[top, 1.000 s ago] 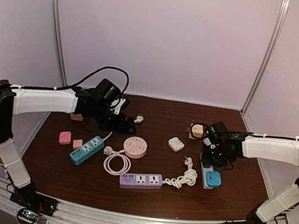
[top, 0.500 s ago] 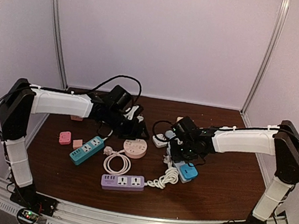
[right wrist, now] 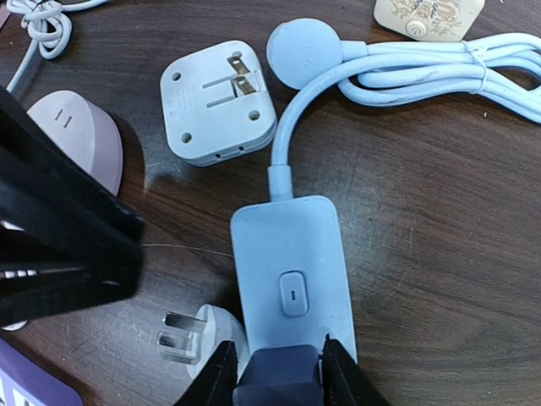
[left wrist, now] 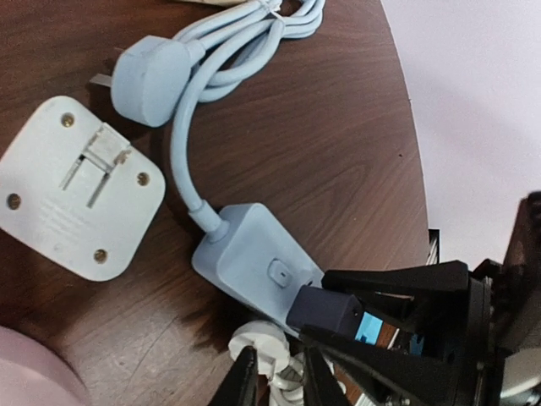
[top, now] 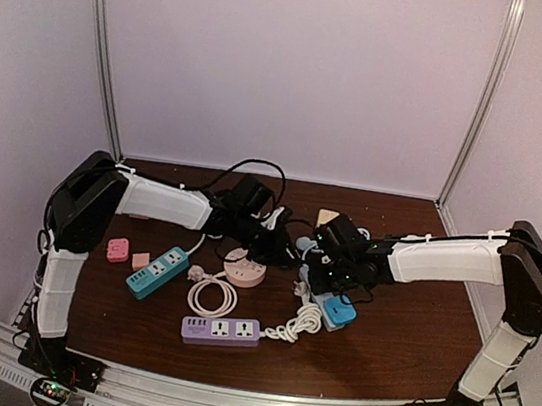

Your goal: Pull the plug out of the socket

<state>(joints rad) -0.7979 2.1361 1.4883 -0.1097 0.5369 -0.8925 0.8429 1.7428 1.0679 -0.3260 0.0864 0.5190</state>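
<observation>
Right gripper (right wrist: 277, 369) clamped on dark blue plug (left wrist: 331, 311), seated in pale blue socket strip (right wrist: 292, 262) — mid-table. Left gripper (left wrist: 277, 382) narrowly apart, empty; pin the strip, then pull straight out.

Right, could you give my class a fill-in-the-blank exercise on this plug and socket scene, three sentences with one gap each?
1. The right claw is shut on the dark blue plug, which sits in a socket block coloured light ____.
2. The white adapter lies on the table with its prongs facing ____.
3. The round socket on the table is ____ in colour.

Missing words: blue; up; pink.
</observation>
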